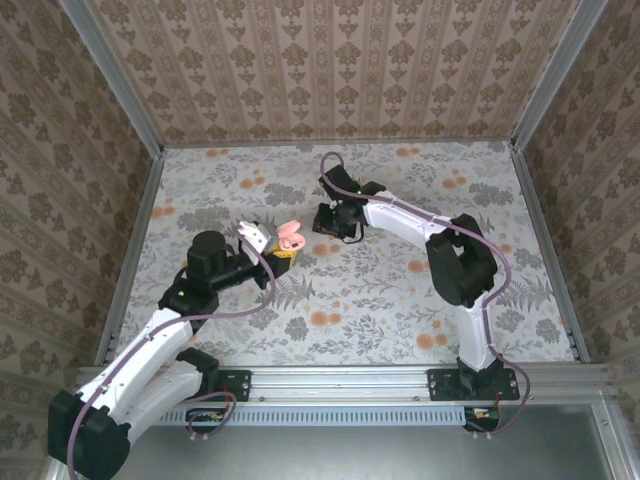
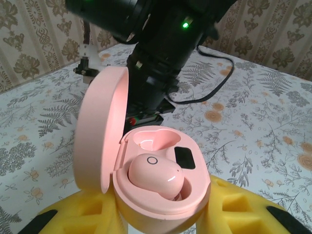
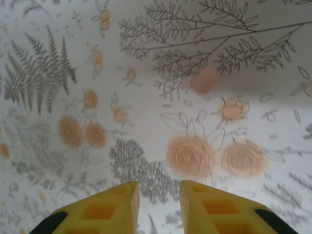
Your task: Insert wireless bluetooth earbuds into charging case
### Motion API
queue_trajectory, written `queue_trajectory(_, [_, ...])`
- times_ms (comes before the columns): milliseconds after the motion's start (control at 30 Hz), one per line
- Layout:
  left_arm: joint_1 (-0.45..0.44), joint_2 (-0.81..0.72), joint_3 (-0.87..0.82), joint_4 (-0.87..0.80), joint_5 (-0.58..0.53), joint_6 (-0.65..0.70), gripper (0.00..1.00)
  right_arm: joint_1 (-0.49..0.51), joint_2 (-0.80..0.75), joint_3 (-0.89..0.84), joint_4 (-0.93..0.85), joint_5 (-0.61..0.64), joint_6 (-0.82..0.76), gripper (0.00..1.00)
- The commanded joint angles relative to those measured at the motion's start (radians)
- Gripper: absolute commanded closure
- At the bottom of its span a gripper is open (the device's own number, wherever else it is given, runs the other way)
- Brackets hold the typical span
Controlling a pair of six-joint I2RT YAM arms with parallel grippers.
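At centre table, a little left of middle: charging case (image 1: 290,237), pink, oval, its lid (image 2: 97,126) swung up and open, the base clamped between the yellow fingers of the left gripper (image 2: 163,222). In the near well is one pink earbud (image 2: 156,175), seated low and snug as far as I can see. The far well (image 2: 153,139) is bare. Near the case, on its right, the right gripper (image 3: 159,187) points down at the flowered table (image 1: 400,310), fingers parted by a narrow gap with nothing between them. On the table ahead of those fingers is a soft pinkish blot (image 3: 204,80), deeper in colour than the printed orange blooms. It is possibly the second piece, but too blurred to be certain. Step in hand, by my reckoning: one piece home, the other to be fetched. The next move calls for the right gripper to settle over that small bean, pinch it lightly and carry it to the bare well, with the case held level. So small a piece could easily skid or flip.
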Motion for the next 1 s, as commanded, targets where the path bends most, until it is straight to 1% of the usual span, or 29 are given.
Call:
queue_trajectory(0, [0.009, -0.014, -0.008, -0.006, -0.003, 0.025, 0.84, -0.007, 0.062, 0.058, 0.05, -0.002, 0.057, 0.71])
queue_trajectory(167, [0.01, -0.011, -0.024, 0.022, 0.008, 0.02, 0.84, -0.015, 0.138, 0.11, 0.044, 0.033, 0.065, 0.71])
queue_trajectory(367, [0.009, -0.013, -0.046, 0.064, 0.008, 0.015, 0.84, -0.018, 0.184, 0.15, 0.019, 0.067, 0.057, 0.71])
queue_trajectory(633, [0.009, -0.016, -0.045, 0.051, 0.007, 0.02, 0.84, -0.018, 0.168, 0.129, 0.016, 0.104, 0.051, 0.7])
queue_trajectory(800, [0.01, -0.012, -0.061, 0.087, 0.007, 0.008, 0.84, -0.02, 0.134, 0.094, -0.01, 0.135, 0.045, 0.7])
queue_trajectory(967, [0.01, -0.006, -0.057, 0.08, 0.017, 0.008, 0.84, -0.024, 0.139, 0.068, 0.001, 0.141, 0.058, 0.66])
